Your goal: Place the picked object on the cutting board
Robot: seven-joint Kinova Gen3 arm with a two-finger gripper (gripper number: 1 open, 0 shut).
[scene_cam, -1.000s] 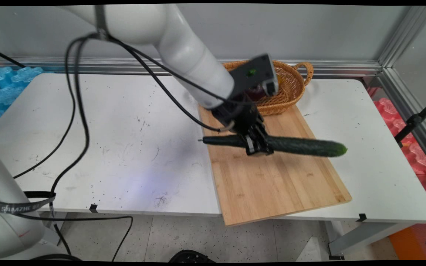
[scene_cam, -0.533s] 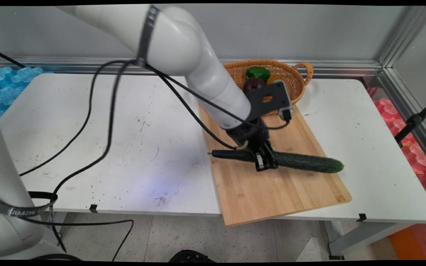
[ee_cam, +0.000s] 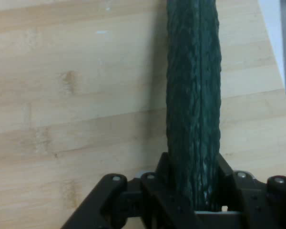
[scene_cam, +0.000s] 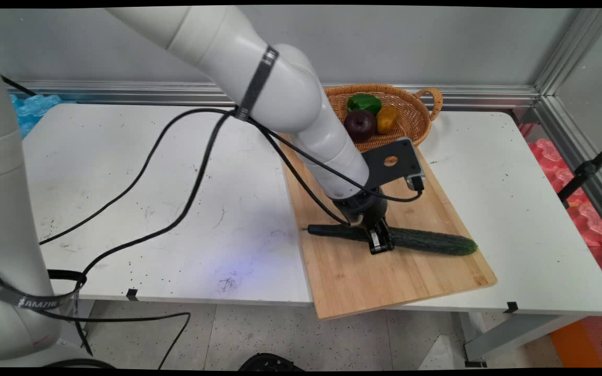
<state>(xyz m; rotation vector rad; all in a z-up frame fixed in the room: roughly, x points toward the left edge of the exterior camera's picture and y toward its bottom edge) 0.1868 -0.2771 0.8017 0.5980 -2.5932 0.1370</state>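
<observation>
Here, one cucumber [scene_cam: 416,241] lies on one cutting board [scene_cam: 384,271] (one basket [scene_cam: 411,112] behind); the arm reaches steeply down, its gripper [scene_cam: 379,244] pinching the cucumber's middle.

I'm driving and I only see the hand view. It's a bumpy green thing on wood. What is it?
Observer: A long dark cucumber; the main view shows its whole length lying across a wooden cutting board, and the gripper is shut on it a little left of its middle.
Operator: Is the wood all there is?
Observer: No, the board lies on a white table, its near end sticking out past the table's front edge.
Operator: Anything else there?
Observer: A wicker basket stands at the board's far end.
Operator: Is stuff in it?
Observer: Yes: a green pepper, a dark red round fruit and a yellow-orange piece.
</observation>
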